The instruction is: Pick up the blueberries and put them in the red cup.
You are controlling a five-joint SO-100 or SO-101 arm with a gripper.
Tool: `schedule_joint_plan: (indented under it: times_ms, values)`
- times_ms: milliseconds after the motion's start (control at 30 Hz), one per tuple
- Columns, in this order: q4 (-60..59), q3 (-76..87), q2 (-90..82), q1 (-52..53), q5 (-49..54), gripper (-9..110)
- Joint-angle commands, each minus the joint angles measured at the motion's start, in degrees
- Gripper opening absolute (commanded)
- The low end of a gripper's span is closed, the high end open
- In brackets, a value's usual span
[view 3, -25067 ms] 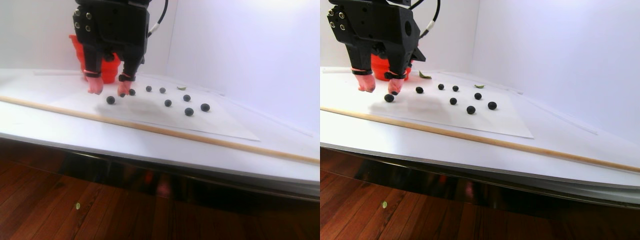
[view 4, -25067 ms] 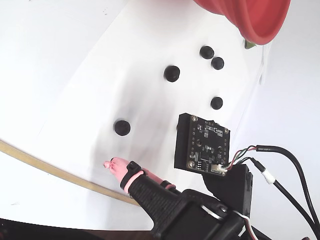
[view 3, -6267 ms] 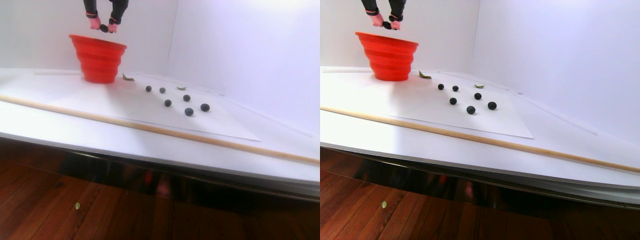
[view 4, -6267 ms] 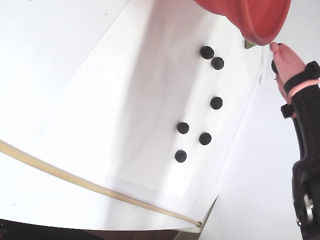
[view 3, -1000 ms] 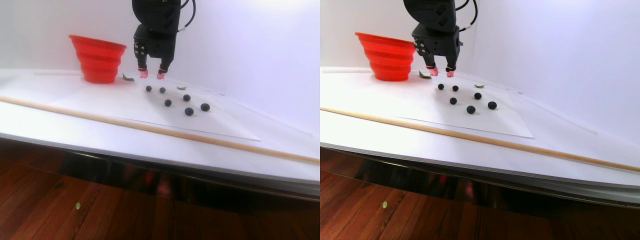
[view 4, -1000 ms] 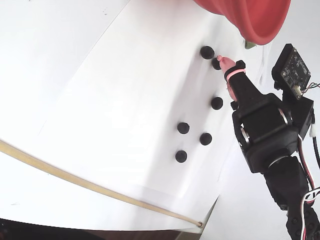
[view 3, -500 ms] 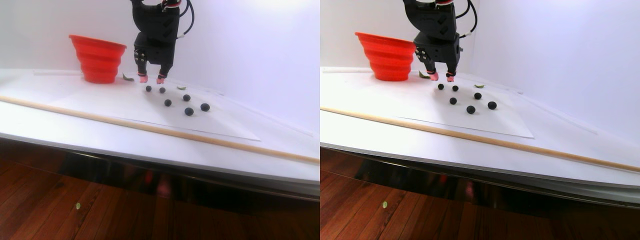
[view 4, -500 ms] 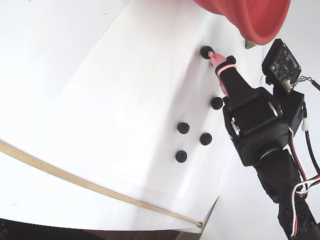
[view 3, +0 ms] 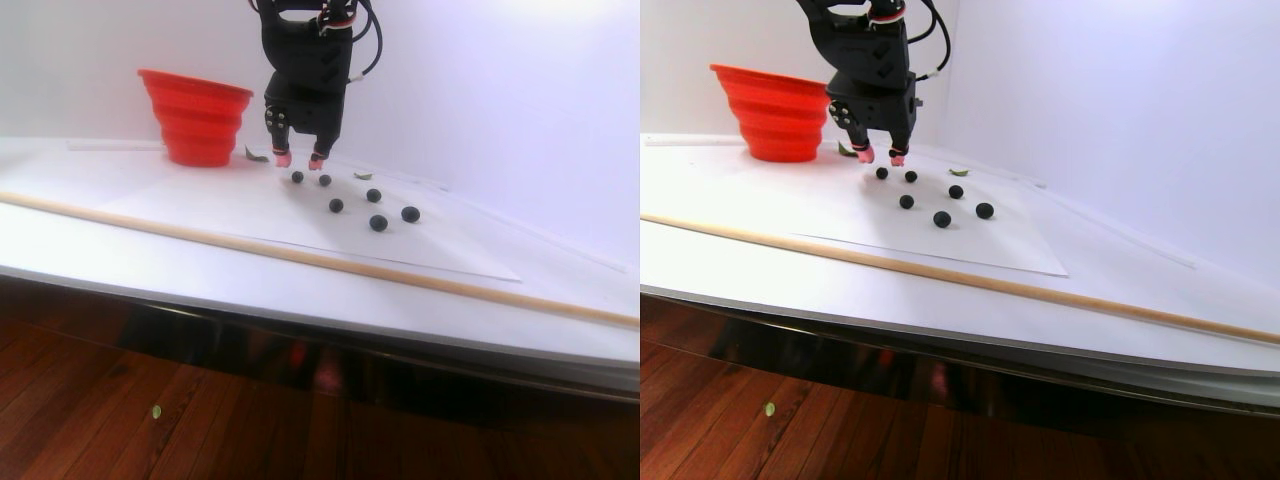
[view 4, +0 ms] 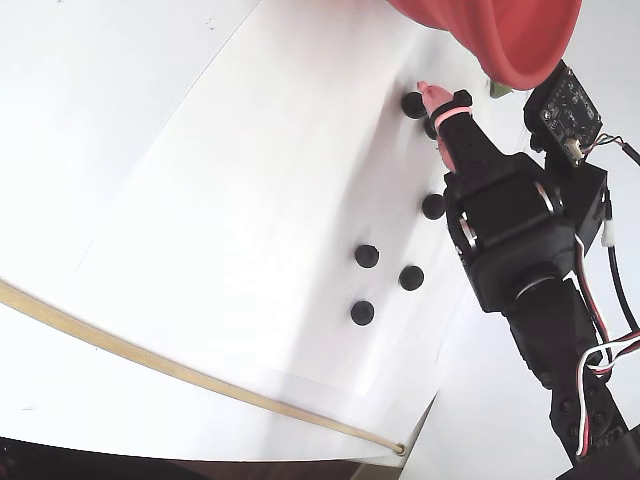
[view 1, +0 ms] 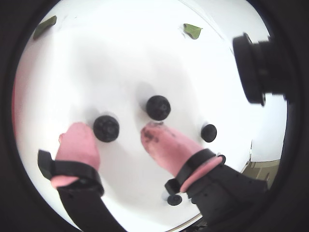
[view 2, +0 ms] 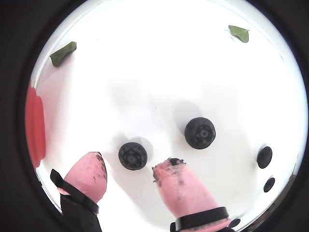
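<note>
We're low over the paper now, gripper [view 1: 118,137] with its pink fingertips [view 1: 163,144] spread apart and nothing between them yet. In both wrist views one of the blueberries [view 2: 133,156] sits in the gap just ahead of the tips at lower centre, and a second berry [view 2: 200,133] lies just off the tip of the right-hand finger. That neighbour is our worry: if we drop as we are, the right tip may clip it and send it rolling across the sheet, perhaps into the others near the right edge of the frame. The target looks round and free to roll too, so closing off-centre could squirt it forward out of the pinch. Dark smears on the tips suggest the pads may be tacky, so a berry might cling at release. The red cup [view 3: 196,118] stands at upper left of the stereo pair view, near the arm; a swing that is too low could knock its rim.
</note>
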State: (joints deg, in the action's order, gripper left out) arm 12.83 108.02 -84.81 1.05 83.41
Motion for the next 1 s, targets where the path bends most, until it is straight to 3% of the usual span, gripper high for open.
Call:
schedule_joint_plan:
  times_ms: [0,967]
  values:
    - [2.2,-4.4,-1.0,0.2,0.1,18]
    - [5.1,-7.6,4.1,-0.6,-2.8,18]
